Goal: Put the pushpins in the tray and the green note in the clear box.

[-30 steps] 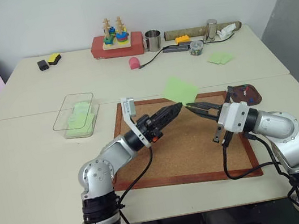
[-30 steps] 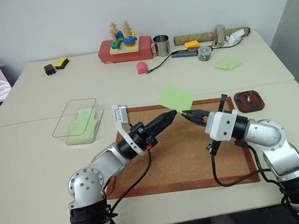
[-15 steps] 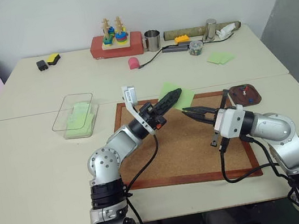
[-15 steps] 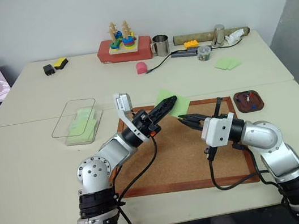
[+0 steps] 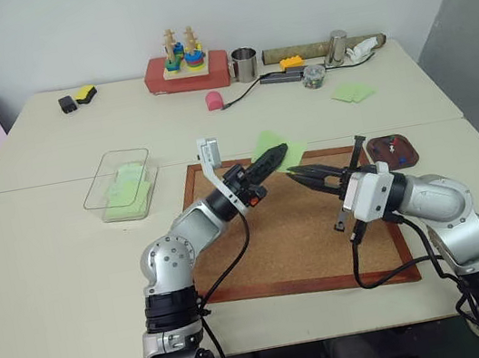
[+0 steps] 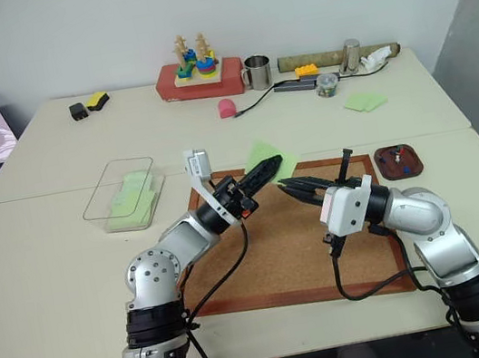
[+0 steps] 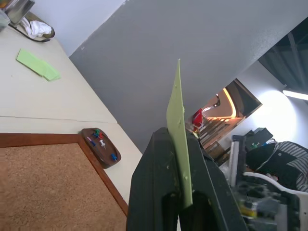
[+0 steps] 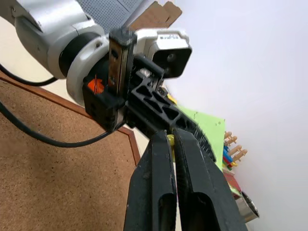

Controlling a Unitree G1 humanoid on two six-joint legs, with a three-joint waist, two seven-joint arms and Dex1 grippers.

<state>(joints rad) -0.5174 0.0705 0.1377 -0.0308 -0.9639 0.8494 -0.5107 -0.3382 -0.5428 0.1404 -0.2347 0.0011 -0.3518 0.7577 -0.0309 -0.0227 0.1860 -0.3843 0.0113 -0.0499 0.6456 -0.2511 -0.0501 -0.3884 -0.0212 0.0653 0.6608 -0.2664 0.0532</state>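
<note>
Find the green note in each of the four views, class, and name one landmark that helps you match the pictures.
Left eye view: green note at mid-picture, over the cork board's far edge, in the left gripper.
Right eye view: same spot, mid-picture.
Left wrist view: edge-on, pinched between that gripper's fingers.
Right wrist view: green patch behind the left gripper.
Shared landmark: the cork board.
</note>
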